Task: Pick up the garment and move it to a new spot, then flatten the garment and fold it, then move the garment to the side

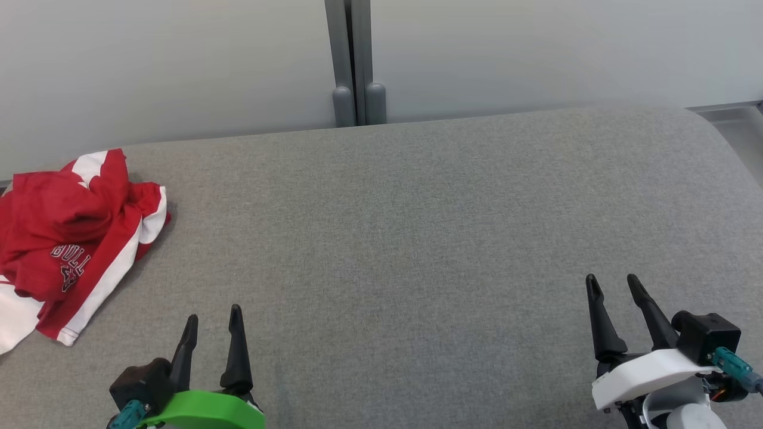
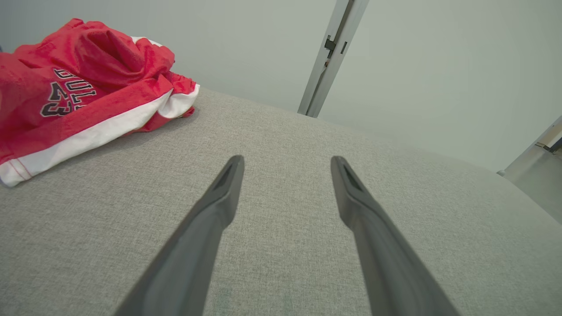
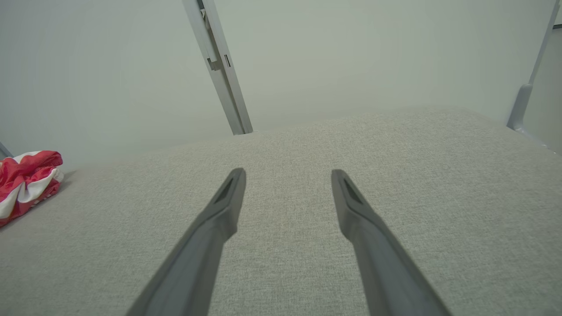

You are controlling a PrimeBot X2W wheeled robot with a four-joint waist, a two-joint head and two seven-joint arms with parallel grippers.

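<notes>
A crumpled red and white garment (image 1: pixel 71 238) with dark lettering lies in a heap at the far left of the grey fabric surface (image 1: pixel 417 238). My left gripper (image 1: pixel 213 319) stands open near the front edge, to the right of the heap and apart from it, nothing between its fingers. In the left wrist view the garment (image 2: pixel 83 96) sits at the upper left, beyond the open left gripper (image 2: pixel 285 163). At the front right my right gripper (image 1: pixel 611 281) is open and empty. The right wrist view shows the right gripper (image 3: pixel 287 175) over bare fabric, the garment (image 3: pixel 26 184) far off at the left edge.
A pale wall with a grey vertical post (image 1: pixel 353 59) runs along the back edge of the surface. The surface's rounded right corner (image 1: pixel 715 128) drops off beside a grey ledge.
</notes>
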